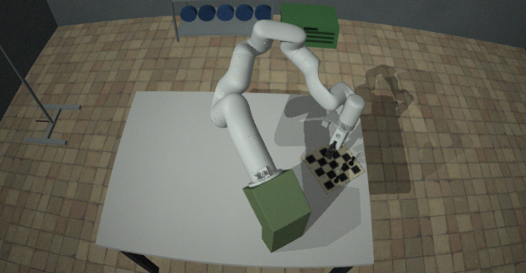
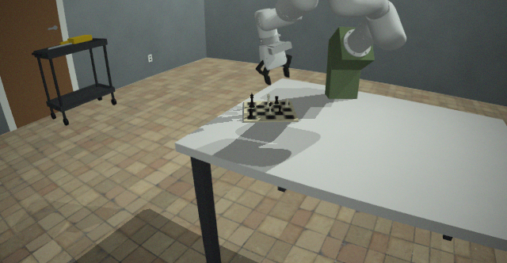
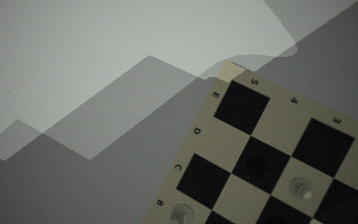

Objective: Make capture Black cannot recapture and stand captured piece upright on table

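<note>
hanging spread wide and holding nothing, the fingers [image 2: 276, 73] stood above the chessboard's [image 2: 270, 111] far edge. to do the approach well, i judged the gripper [image 1: 334, 143] should centre over the black piece to be captured, descend straight, and spare its neighbours. the small five-by-five chessboard lay near the table [image 1: 173, 174] edge, carrying black pieces [image 2: 251, 100] and pale pawns [image 3: 302, 188], all upright.
</note>
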You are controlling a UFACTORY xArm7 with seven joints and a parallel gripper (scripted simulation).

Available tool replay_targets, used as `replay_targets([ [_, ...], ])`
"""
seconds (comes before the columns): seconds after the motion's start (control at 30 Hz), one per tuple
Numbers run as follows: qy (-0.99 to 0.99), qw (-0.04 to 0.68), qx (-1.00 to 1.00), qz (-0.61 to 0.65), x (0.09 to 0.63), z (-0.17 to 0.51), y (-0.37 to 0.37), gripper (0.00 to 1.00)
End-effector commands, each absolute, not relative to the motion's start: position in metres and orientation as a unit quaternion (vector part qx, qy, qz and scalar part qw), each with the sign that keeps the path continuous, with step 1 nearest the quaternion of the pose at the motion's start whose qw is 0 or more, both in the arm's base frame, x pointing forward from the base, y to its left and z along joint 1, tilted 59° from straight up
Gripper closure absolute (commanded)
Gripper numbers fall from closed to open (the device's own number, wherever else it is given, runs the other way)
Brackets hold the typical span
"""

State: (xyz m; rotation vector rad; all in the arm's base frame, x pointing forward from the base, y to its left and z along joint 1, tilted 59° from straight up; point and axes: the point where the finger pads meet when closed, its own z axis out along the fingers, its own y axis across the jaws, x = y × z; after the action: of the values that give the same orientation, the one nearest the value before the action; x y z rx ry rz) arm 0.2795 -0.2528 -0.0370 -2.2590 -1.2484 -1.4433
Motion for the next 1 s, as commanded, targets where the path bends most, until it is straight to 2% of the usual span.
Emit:
replay_targets([
  [0.0,-0.319,0.102,-0.806,-0.489,0.259,-0.064,-0.262,0.00],
  [0.3,-0.182,0.112,-0.849,-0.483,0.227,-0.100,-0.269,0.00],
  [0.97,-0.178,0.113,-0.850,-0.483,0.233,-0.106,-0.266,0.00],
])
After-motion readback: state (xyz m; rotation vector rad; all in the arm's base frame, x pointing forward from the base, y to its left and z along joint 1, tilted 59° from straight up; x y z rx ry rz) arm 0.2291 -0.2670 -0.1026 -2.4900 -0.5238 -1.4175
